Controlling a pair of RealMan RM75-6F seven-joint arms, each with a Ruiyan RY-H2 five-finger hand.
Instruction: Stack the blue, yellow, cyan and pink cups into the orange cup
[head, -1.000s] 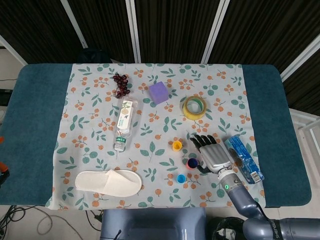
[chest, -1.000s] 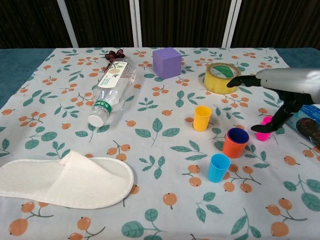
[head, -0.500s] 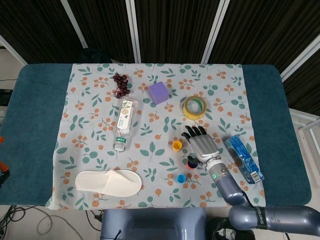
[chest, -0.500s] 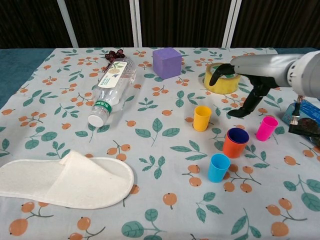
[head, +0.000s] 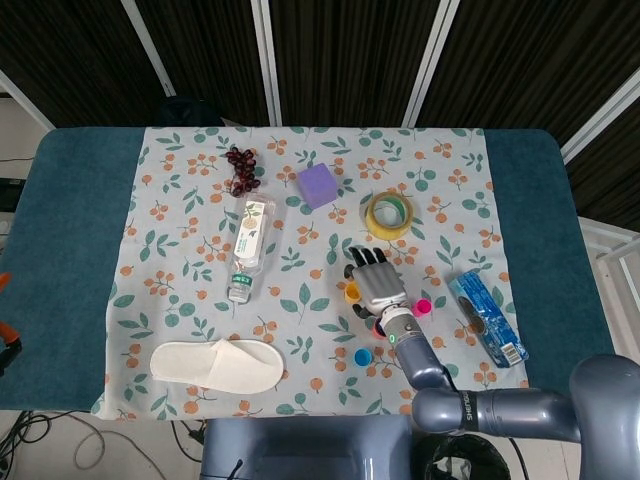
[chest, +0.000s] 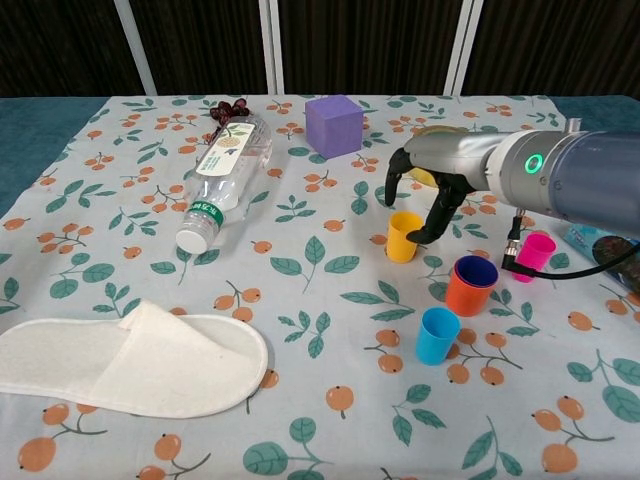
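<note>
Head view: the right robot hand (head: 374, 283) hangs over the yellow cup (head: 351, 293), fingers spread and holding nothing. The orange cup (head: 377, 322) is mostly hidden under the wrist, the pink cup (head: 423, 306) stands just to its right, and the cyan cup (head: 362, 356) sits nearer the desk's front edge. The left robot hand is partly in sight at the left edge. The desk (head: 80, 200) is teal under a leaf-and-berry cloth (head: 190, 225), with dark curtains behind.

Chest view: the right robot hand (chest: 425, 190) arches over the yellow cup (chest: 404, 236), thumb on one side and fingers on the other, apart and not yet closed on it. The orange cup (chest: 469, 288) already holds the blue cup (chest: 477, 270), so 1 of 4 looks done. The pink cup (chest: 534, 256) and cyan cup (chest: 437, 335) stand apart.

Risk, as I judge it: the yellow cup is small and light, so an off-centre close could tip it or flick it toward the orange cup. The forearm also passes near the pink cup and could knock it when swinging back. Elsewhere lie a bottle (chest: 224, 174), slipper (chest: 125, 358), purple cube (chest: 334, 125), tape roll (chest: 436, 165) and grapes (chest: 230, 108).
</note>
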